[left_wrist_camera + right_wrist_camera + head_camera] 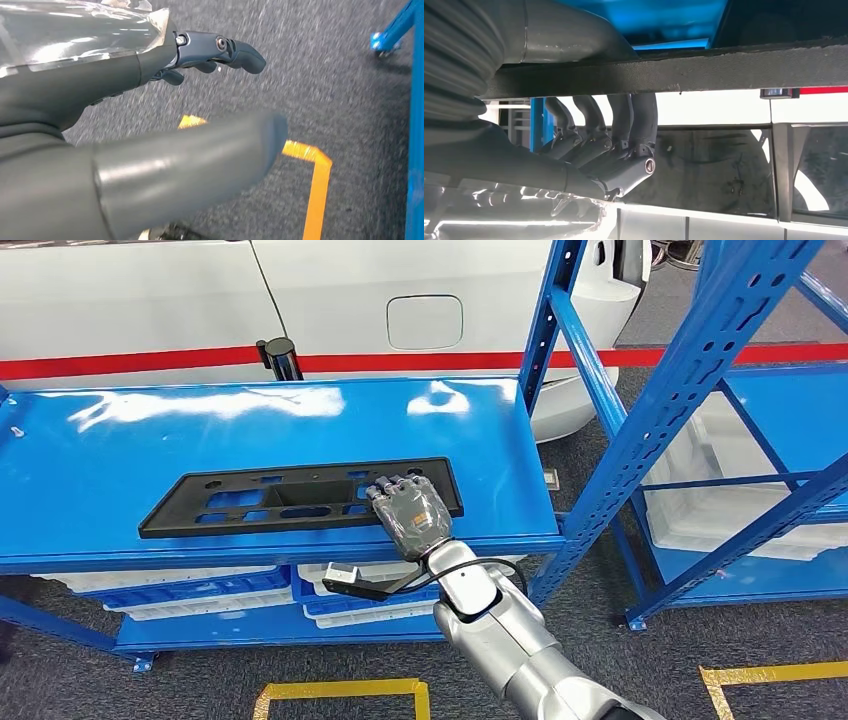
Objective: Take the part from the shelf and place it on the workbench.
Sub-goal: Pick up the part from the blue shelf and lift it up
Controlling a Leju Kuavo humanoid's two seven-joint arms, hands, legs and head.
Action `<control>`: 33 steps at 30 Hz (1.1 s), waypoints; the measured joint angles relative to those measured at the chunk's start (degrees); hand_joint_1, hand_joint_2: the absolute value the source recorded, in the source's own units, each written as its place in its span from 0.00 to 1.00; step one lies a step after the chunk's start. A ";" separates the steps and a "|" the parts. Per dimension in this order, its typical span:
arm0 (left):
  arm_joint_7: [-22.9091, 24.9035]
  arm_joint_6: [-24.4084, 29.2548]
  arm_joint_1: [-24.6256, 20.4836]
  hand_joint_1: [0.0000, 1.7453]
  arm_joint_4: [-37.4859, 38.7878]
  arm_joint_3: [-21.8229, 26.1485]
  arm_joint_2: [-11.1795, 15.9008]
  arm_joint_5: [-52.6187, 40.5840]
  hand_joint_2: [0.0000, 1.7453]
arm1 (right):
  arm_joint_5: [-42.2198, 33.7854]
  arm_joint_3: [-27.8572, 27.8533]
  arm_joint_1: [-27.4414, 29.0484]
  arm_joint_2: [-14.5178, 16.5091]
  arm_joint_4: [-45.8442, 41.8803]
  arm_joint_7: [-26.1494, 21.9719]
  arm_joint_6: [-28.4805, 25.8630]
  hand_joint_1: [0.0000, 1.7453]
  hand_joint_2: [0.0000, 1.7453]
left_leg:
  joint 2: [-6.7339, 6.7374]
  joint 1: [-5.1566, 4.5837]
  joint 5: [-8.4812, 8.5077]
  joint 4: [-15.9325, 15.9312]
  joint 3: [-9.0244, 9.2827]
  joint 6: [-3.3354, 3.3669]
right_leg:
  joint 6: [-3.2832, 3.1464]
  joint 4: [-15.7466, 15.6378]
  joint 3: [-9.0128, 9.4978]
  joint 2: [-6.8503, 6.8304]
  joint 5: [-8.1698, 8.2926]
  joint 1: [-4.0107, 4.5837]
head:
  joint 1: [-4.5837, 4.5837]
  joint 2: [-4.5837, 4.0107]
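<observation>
Nearest in the head view: silver right arm rising from below, ending in the right robot hand (412, 517), grey with a ribbed cover under a clear glossy wrap. Its fingers (394, 486) lie over the top of the black plastic part (300, 498). In the right wrist view the dark fingers (624, 117) curl onto one face of the part's matte, grainy edge (704, 67) and the thick grey thumb (564, 35) sits on the opposite face, so the right robot hand is clamped on the part.

Part: flat, long, rectangular frame with bevelled ends and several rectangular cut-outs; the blue shows through them. It sits tilted, its near edge raised, on the top surface of the blue shelf (250, 415), near the front edge, about midway along. Shelf surface is glossy painted metal with white glare patches.

Below the part, lower shelf level: white and blue plastic bins (200, 590), ribbed walls.

Left robot hand (150, 115): hangs over grey speckled carpet floor (320, 75) with a yellow tape line (315, 190); smooth grey thumb and dark fingers apart, holding nothing.

Right of the part: perforated blue steel upright (640, 430).

Beyond the shelf: white car body (330, 290), fuel flap, red barrier belt (150, 365).
</observation>
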 joint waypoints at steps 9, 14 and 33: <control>-1.64 0.32 -0.03 0.00 0.02 0.11 -0.02 -0.65 1.00 | -0.37 -0.51 0.18 -0.42 -0.01 -1.36 -1.06 0.94 1.00 | 0.00 -0.01 0.00 0.00 0.00 0.00 | 0.00 0.00 0.00 0.00 0.00 -0.01 | -0.01 0.00; -3.32 -0.19 -0.03 0.00 0.01 0.11 0.07 -0.70 1.00 | -0.54 -0.51 1.32 -1.24 -3.57 -2.64 -1.60 0.94 1.00 | 0.01 -0.01 0.00 0.00 -0.01 0.00 | 0.00 0.00 0.00 0.00 0.00 -0.01 | -0.01 0.00; 7.40 -1.57 -0.09 0.00 0.02 0.51 0.75 -1.96 1.00 | -0.59 -0.38 4.01 -4.47 -16.46 -2.37 -1.09 0.94 1.00 | 0.02 0.00 -0.01 0.00 -0.04 -0.01 | 0.00 0.00 -0.03 0.00 0.00 0.00 | 0.00 0.00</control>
